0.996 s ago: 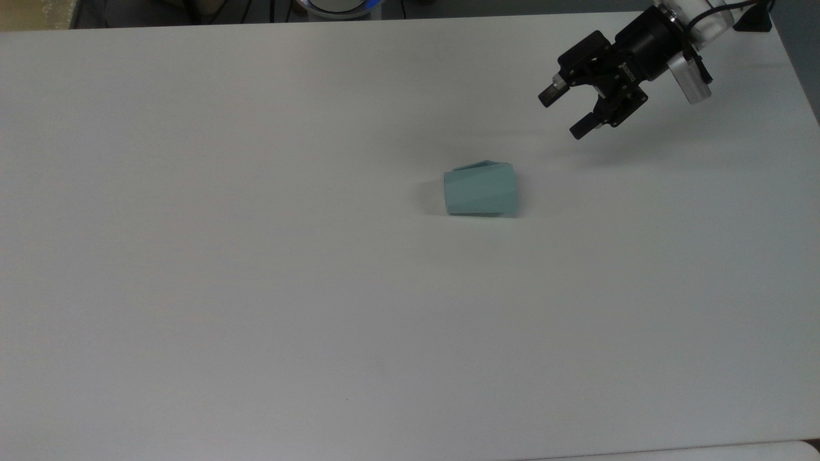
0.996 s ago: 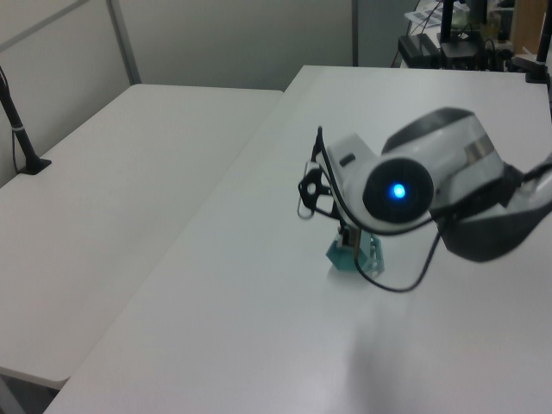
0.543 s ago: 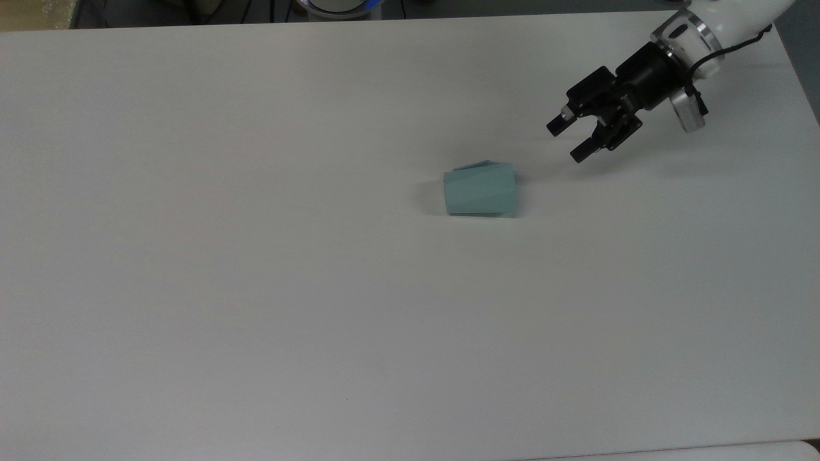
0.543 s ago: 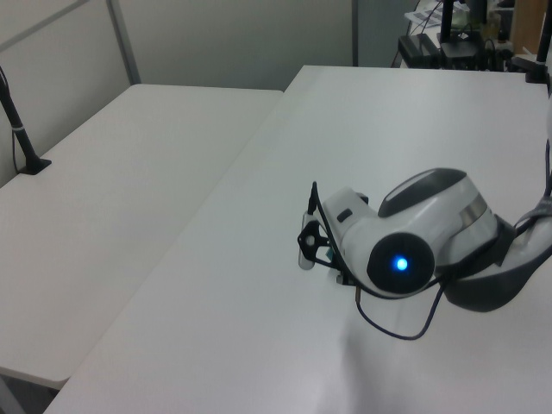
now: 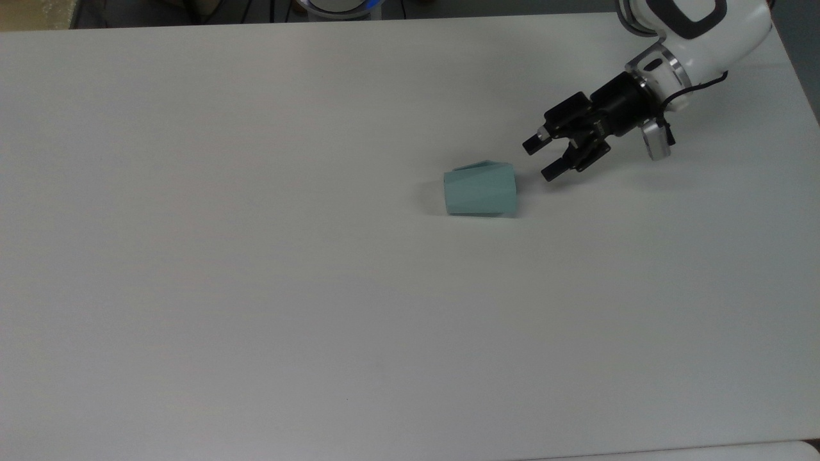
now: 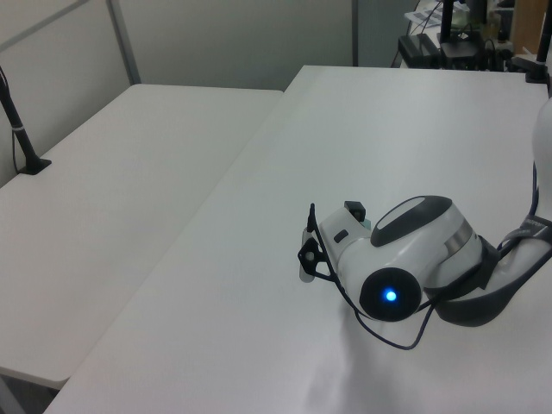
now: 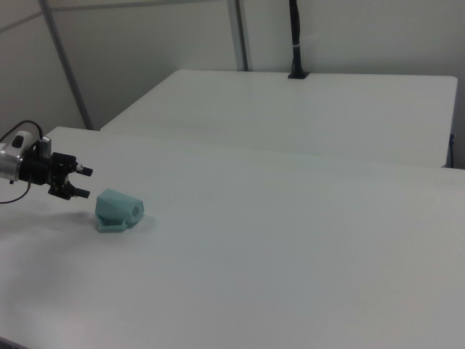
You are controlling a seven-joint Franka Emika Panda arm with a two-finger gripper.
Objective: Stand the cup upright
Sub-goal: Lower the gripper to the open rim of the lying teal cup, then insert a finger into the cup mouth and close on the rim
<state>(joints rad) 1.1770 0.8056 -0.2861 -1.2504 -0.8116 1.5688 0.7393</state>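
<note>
cup lies on its side on the desk, not upright yet; gripper near, fingers released, grasp still to do.

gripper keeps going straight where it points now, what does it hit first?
Most likely the cup, at its wide end. The open gripper aims down-left in the top view toward it, gap between them; height is unclear, so it might strike the table.
</note>
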